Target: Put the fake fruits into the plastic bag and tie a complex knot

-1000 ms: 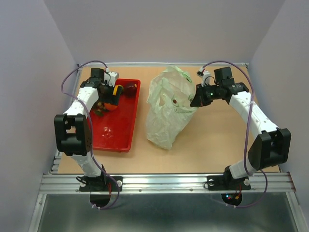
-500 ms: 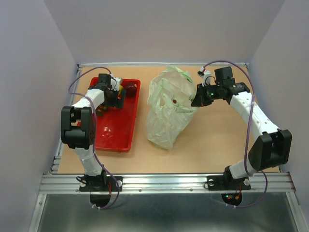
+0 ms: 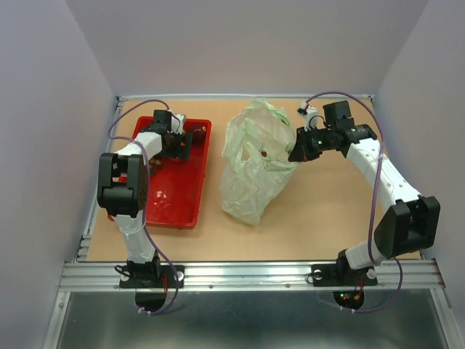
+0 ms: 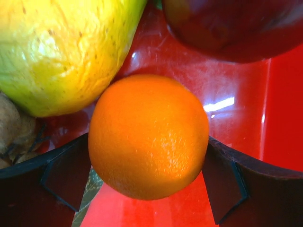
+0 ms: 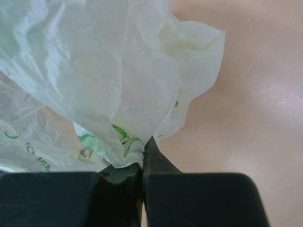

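The left gripper [image 4: 147, 182] is straddling the orange fruit [image 4: 148, 135], jaws wide; the right gripper [image 5: 143, 158] is pinching the plastic bag [image 5: 94, 71].

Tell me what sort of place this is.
Probably a lab robot cell, not a home: plain walls box in a wooden tabletop, an aluminium rail fronts it, with a red tray and plastic bag as props.

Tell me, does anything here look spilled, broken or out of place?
Nothing stands out. The orange fruit, framed by the open left claw, lies in the red tray with the others, none spilled; the right claw pinches an edge of the crumpled plastic bag.
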Controlling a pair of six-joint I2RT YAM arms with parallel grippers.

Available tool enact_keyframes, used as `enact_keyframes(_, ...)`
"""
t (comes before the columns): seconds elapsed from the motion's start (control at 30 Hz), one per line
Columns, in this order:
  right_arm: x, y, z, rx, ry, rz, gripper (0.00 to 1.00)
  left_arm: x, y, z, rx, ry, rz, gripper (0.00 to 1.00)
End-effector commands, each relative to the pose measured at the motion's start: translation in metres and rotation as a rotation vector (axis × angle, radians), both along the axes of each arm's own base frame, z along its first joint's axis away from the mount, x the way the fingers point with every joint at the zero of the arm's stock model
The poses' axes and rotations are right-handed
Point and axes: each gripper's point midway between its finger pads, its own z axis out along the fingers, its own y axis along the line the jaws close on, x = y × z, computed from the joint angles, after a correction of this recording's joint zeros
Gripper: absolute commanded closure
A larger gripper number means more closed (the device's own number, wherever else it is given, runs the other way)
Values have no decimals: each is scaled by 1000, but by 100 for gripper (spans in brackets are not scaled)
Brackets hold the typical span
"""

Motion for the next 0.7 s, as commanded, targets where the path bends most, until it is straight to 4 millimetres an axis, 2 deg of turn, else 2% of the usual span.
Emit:
enact_keyframes(0.0,2,2,31,8,-101,23,100,22,-10,24,-53,-103,-8,1)
enact_keyframes(0.07,2,2,31,7,-103,22,100,24,-15,31,-79,-129,-18,11)
enact_keyframes(0.1,1,2,31,7,-101,26,100,25,-16,34,-92,-134,-20,20)
enact_keyframes(0.2,2,2,31,4,-106,27,99,19,-24,49,-127,-146,-54,37)
enact_keyframes(0.23,3,1,32,1,-109,24,99,17,-27,61,-134,-168,-78,47)
enact_keyframes(0.27,3,1,32,-1,-111,27,100,9,-27,62,-135,-151,-87,56)
enact_keyframes(0.3,4,1,34,-2,-117,26,100,4,-28,67,-135,-148,-104,60)
enact_keyframes(0.33,4,1,35,-2,-121,27,100,0,-29,84,-141,-172,-121,60)
enact_keyframes(0.4,5,1,37,-3,-130,30,100,-14,-34,101,-164,-163,-153,62)
enact_keyframes(0.43,6,1,38,-2,-132,30,99,-16,-43,134,-207,-226,-196,63)
enact_keyframes(0.5,7,1,40,-1,-139,33,100,-21,-55,171,-261,-288,-249,63)
enact_keyframes(0.53,6,2,41,0,-142,39,100,-22,-68,214,-327,-371,-291,63)
enact_keyframes(0.63,6,3,41,1,-147,50,100,-20,-100,280,-442,-505,-369,62)
enact_keyframes(0.67,5,5,41,1,-149,57,99,-15,-112,313,-498,-572,-374,62)
